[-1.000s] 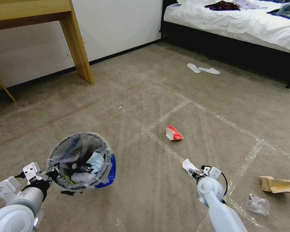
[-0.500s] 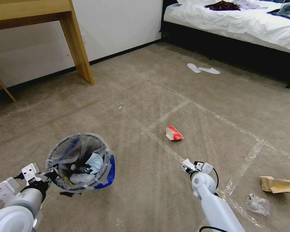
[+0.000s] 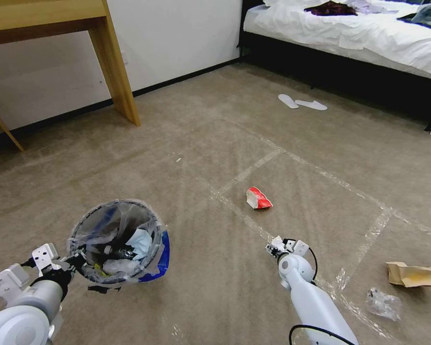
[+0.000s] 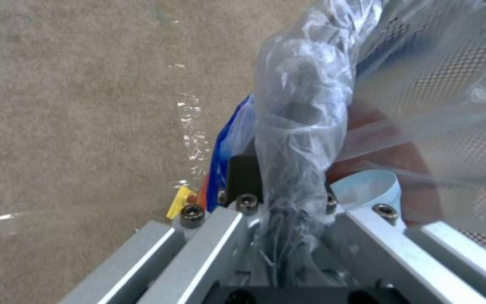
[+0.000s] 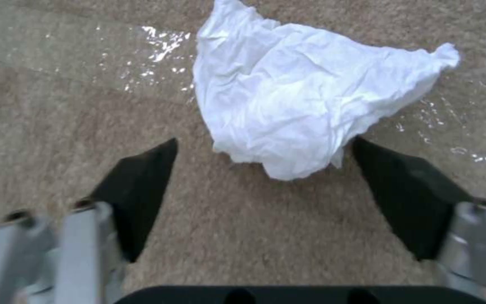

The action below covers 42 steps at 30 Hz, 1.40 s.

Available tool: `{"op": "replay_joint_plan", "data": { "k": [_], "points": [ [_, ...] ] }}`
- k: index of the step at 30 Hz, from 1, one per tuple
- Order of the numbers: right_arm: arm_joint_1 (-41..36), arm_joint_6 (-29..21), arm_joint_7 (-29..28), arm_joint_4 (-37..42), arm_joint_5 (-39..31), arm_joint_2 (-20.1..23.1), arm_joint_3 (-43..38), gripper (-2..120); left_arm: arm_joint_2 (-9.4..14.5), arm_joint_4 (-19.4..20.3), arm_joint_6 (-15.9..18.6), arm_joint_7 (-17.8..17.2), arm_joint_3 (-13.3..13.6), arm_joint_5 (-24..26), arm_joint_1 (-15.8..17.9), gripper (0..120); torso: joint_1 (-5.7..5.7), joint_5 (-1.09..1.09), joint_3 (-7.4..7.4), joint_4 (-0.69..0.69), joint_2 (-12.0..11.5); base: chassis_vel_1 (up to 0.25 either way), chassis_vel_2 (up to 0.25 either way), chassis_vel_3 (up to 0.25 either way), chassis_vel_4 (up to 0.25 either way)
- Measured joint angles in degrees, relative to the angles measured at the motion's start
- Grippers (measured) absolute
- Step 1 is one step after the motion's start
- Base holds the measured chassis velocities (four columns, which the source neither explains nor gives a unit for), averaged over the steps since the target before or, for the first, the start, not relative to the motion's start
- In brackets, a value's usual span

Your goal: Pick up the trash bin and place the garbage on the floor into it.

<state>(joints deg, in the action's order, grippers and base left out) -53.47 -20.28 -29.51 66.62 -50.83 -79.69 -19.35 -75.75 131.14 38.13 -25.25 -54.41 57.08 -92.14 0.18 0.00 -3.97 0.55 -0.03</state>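
Desk: a wooden leg [image 3: 115,62] stands against the white wall.
Bed: white sheets [image 3: 349,28], rumpled, far right.
Slippers: a flat white pair [image 3: 301,102] lying beside the bed.

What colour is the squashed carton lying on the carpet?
The carton is red and white; the head view shows it best.

place: bedroom | 1 o'clock: bed [image 3: 368,33] with rumpled white sheets | 12 o'clock: flat white slippers [image 3: 301,103] | 11 o'clock: wooden desk [image 3: 57,19] against white wall [image 3: 177,38] | underfoot: beige carpet [image 3: 201,143]
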Motion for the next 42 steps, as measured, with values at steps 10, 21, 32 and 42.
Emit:
{"op": "replay_joint_plan", "data": {
  "k": [10, 21, 32, 42],
  "points": [
    [0.6, 1.2, 1.13, -2.17, 1.39, -0.02, 0.06, 42, -0.07, -0.01, -0.15, 0.03, -0.05, 0.0, -0.14, 1, -0.01, -0.06, 0.02, 0.05, 0.0, 0.0, 0.0, 0.0, 0.0],
    [0.68, 2.03, 2.49, -3.35, 2.41, 0.06, 0.19, 4, -0.47, -0.01, -0.27, 0.09, 0.13, -0.13, -0.24, 1, -0.01, 0.01, 0.0, -0.01, 0.0, 0.0, 0.0, 0.0, 0.0],
    [-2.29, 2.57, 3.87, 3.2, 2.61, 1.59, -0.3, 0, -0.52, 0.02, -0.38, 0.15, 0.11, -0.38, -0.19, 1, 0.0, 0.04, -0.01, -0.01, 0.0, 0.0, 0.0, 0.0, 0.0],
    [-9.38, 2.89, 5.92, 22.9, 2.37, 5.58, -2.85, 0, -0.4, 0.55, -0.27, 0.12, 0.5, -0.26, 0.02, 1, 0.0, 0.01, 0.0, 0.01, 0.0, 0.0, 0.0, 0.0, 0.0]
  ]
}}
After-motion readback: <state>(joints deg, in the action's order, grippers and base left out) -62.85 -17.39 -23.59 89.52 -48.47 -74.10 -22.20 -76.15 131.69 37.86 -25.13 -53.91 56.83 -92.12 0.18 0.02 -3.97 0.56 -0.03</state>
